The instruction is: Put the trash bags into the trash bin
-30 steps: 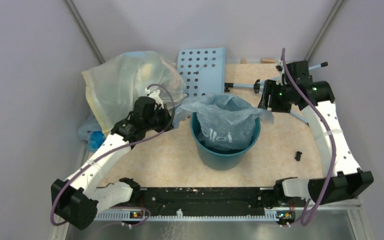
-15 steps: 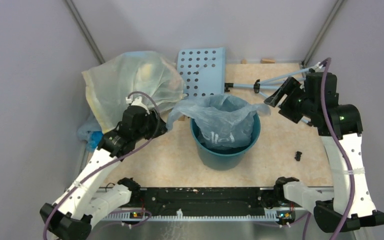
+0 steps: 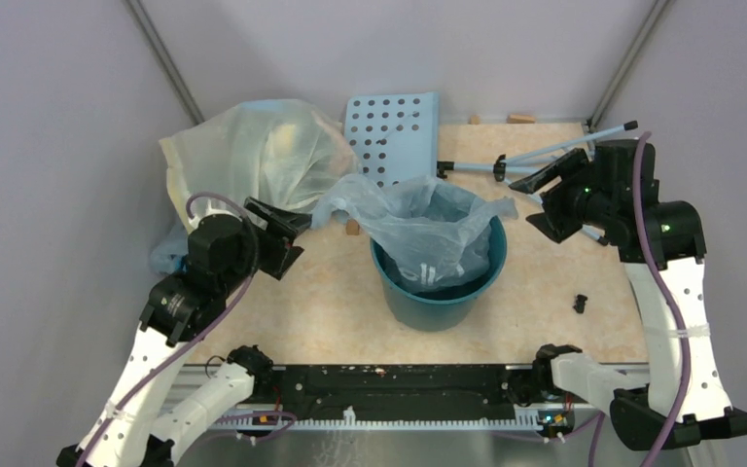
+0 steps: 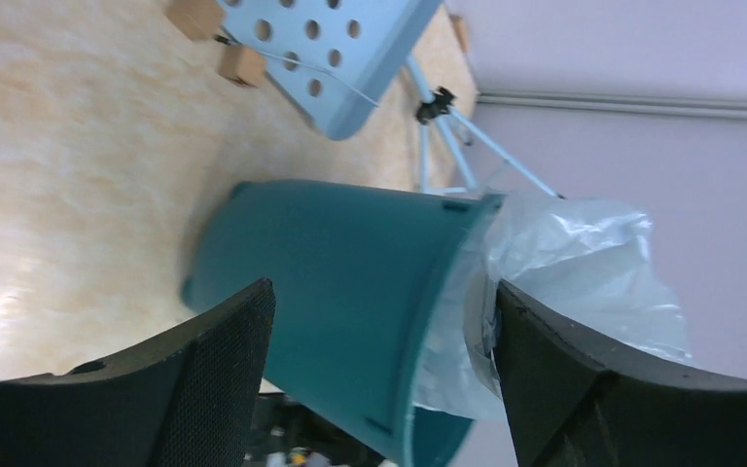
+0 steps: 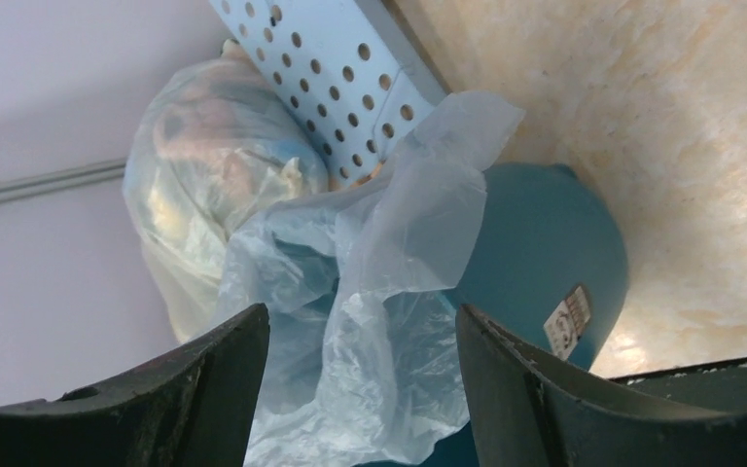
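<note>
- As viewed from above, noted one trash bag (image 3: 418, 219): thin, crinkly, translucent pale blue film, seated inside the trash bin (image 3: 438, 300), upper edge bunched above the rim and spilling over it at the left and far right
- One trash bin: round, dark teal, smooth hard plastic, tapered sides, upright on the mottled beige table (image 3: 331, 302); small pale label on the outer wall in the right wrist view
- Left gripper (image 3: 285, 233): fingers spread wide, clamped on nothing, just left of the bag's loose flap with one fingertip touching it
- Right gripper (image 3: 537, 202): fingers likewise parted and empty, right of the bin, near the bag's far-right corner without contact
- One yellowish translucent bag (image 3: 253, 165), larger, bulging with contents, far left
- One perforated panel (image 3: 394, 136), light blue, rigid, round holes, behind the bin
- Thin pale blue rods (image 3: 545, 154) with black joints, far right
- Four small tan blocks counted: two (image 3: 353, 227) beside the bag flap, two (image 3: 520, 118) at the far edge
- One small black object (image 3: 580, 303) right of the bin, kind not determinable
</note>
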`<state>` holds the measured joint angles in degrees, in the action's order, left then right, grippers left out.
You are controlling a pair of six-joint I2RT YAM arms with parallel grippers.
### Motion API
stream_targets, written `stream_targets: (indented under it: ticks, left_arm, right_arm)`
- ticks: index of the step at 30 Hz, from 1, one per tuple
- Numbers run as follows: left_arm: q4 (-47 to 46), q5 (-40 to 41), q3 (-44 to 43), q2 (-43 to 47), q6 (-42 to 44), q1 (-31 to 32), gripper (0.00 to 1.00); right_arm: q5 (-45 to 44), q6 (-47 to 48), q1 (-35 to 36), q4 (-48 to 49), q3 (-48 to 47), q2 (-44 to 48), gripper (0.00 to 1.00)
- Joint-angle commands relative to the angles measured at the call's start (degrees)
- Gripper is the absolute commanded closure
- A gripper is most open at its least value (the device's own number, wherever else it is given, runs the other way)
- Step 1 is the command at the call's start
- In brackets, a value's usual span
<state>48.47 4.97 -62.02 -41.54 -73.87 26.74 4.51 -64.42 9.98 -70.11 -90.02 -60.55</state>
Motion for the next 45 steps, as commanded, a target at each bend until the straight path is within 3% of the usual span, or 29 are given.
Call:
stream_targets:
  ticks: [1, 5, 10, 19, 27, 34, 40, 45]
  left_arm:
    - [-8.68, -4.70, 1.31, 1.28, -14.98, 0.13, 0.16]
    - [-1.90, -1.12, -4.19, 1.20, -16.85, 0.07, 0.17]
    - [6.21, 5.32, -10.56, 2.89, -19.41, 0.12, 0.18]
    - [0.90, -6.30, -9.34, -0.16, -22.73, 0.15, 0.16]
    - [-7.13, -8.80, -4.91, -3.02, -22.93, 0.15, 0.16]
    - [-8.23, -9.17, -1.52, -3.14, -24.16, 0.14, 0.17]
    - [-11.05, -10.74, 3.17, -2.85, -25.86, 0.41, 0.24]
    - [-11.87, -9.61, 4.45, -3.07, -25.55, 0.53, 0.32]
  right_arm:
    - [4.58, -8.98, -0.13, 4.03, 1.37, -0.29, 0.30]
    - [4.62, -5.42, -0.13, 7.65, 0.46, -2.71, 0.33]
    - [3.13, 2.16, -0.18, 5.00, -3.62, -7.97, 0.34]
    - [2.87, 4.41, -0.14, 4.55, -3.43, -9.44, 0.35]
    - [4.98, 7.70, -0.12, 1.82, -1.02, -6.61, 0.43]
    - [6.15, 8.70, -0.10, 2.75, 1.56, -5.27, 0.48]
    - [8.03, 9.06, -0.09, 3.28, 1.65, -6.22, 0.51]
    - [8.46, 9.59, -0.13, 3.47, 1.70, -6.53, 0.65]
